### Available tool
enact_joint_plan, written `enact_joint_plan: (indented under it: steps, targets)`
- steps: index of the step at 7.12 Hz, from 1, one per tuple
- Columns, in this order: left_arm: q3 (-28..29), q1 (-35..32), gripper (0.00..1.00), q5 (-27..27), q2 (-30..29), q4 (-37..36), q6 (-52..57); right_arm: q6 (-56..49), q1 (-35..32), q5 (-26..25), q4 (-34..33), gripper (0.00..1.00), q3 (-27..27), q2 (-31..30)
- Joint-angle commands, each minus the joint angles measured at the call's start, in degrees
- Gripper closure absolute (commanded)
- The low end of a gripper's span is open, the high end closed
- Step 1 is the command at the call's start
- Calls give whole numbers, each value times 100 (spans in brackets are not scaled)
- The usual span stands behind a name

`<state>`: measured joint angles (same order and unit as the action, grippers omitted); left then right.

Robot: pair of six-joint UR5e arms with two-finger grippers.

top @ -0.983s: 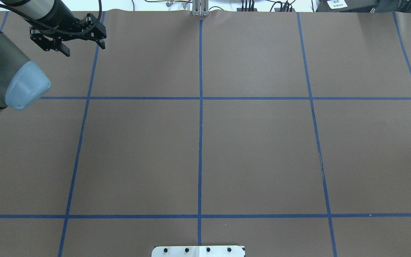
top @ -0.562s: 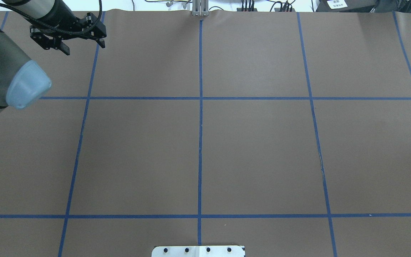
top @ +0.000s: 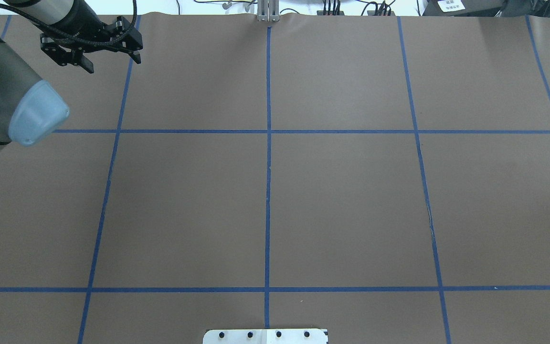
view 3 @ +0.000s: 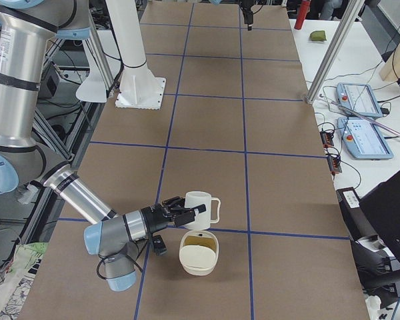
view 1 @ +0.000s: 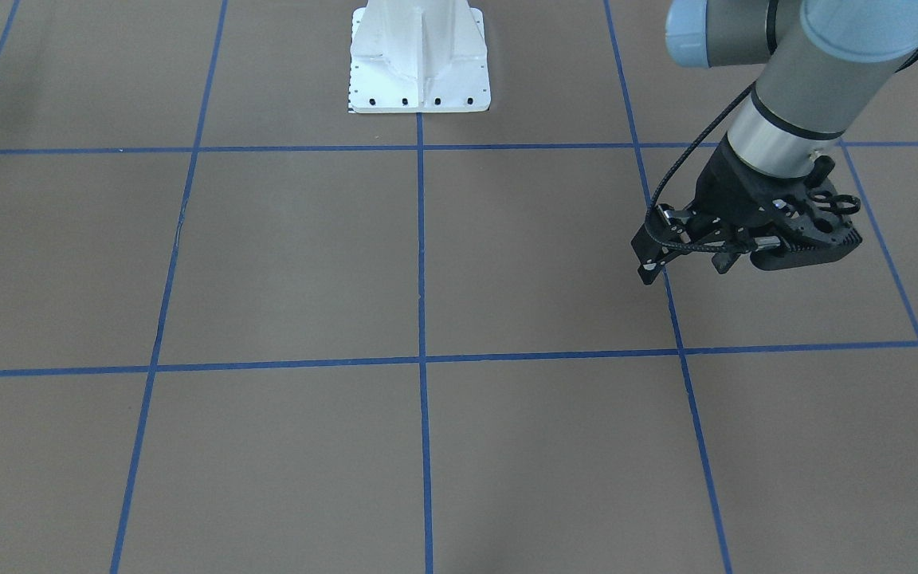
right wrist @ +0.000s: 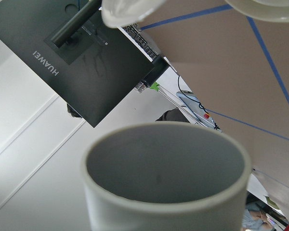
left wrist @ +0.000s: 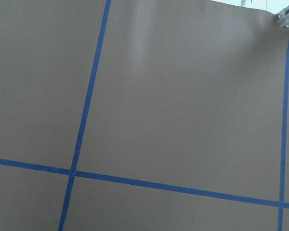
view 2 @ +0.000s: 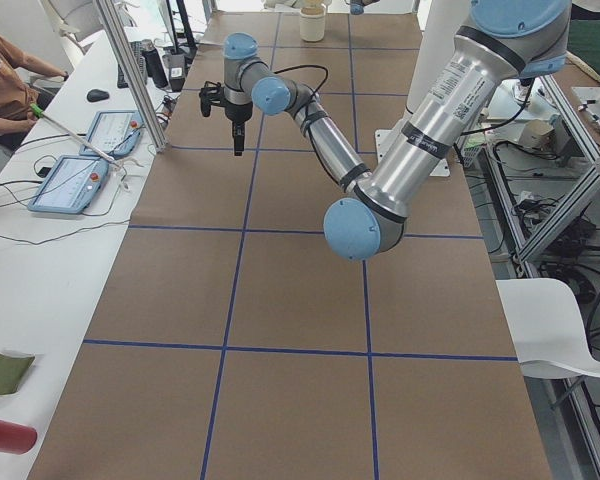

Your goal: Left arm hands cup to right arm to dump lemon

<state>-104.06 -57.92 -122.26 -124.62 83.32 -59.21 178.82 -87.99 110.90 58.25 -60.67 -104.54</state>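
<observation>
The white cup [view 3: 200,206] stands upright at the fingertips of my right gripper [view 3: 185,213] at the near end of the table in the exterior right view. That gripper is shut on it. In the right wrist view the cup [right wrist: 166,168] fills the lower middle of the frame, and its grey inside looks empty. Beside it sits a cream bowl [view 3: 199,254], and I cannot tell whether the lemon is inside. My left gripper [top: 111,61] is open and empty above the far left of the table. It also shows in the front view [view 1: 684,269].
The white robot pedestal [view 1: 419,64] stands at the table's middle edge. Blue tape lines [top: 268,143] grid the brown table. Teach pendants [view 3: 360,100] and a dark laptop [view 3: 387,200] lie on the side bench beyond the table's far edge. A person [view 2: 5,85] sits at that bench.
My left arm has barely moved. Its gripper stays open and empty.
</observation>
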Motion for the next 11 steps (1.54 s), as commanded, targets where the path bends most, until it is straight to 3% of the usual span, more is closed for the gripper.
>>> enact_joint_plan:
  steps: [1, 5, 8, 11]
  targets:
    - [0, 0, 0, 0, 0, 0, -3, -976, 1, 28, -7, 78, 12, 82]
    - [9, 0, 0, 0, -27, 0, -3, -3339, 10, 81, -42, 78, -6, 206]
    - [9, 9, 0, 0, -27, 0, -3, -5377, 10, 519, -190, 78, 12, 197]
    - [9, 9, 0, 0, -18, 0, -3, -7654, 10, 635, -997, 77, -32, 180]
